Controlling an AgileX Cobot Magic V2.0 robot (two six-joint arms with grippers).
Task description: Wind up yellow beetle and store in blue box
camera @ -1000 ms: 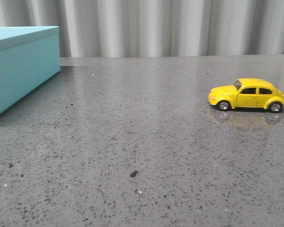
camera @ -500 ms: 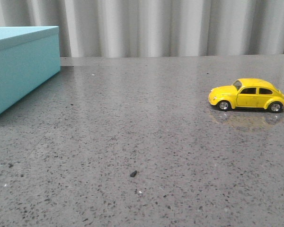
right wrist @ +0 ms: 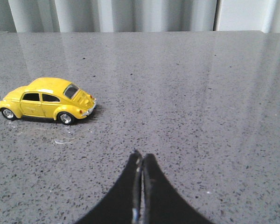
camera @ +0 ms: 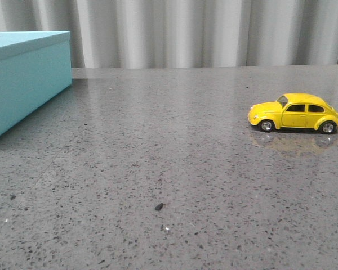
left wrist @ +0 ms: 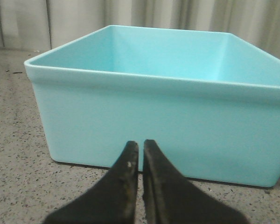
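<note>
1. Yellow beetle (camera: pixel 296 112) is sitting on all four wheels on the grey speckled table (camera: pixel 169 169), right side, well apart from the blue box (camera: pixel 22 79) at far left.
2. Right gripper (right wrist: pixel 141 161) is hanging near the car, fingers pressed together, grasping nothing; probably the arm meant to pick it.
3. Left gripper (left wrist: pixel 140 151) is facing the box's near side, fingers nearly touching, empty.
4. Winding is not yet begun.

Looks like a robot lab test setup, not anyone's home: a bare speckled grey stone bench (camera: pixel 158 169) with a plain pleated grey curtain (camera: pixel 186 34) hung right along its far edge as backdrop.
</note>
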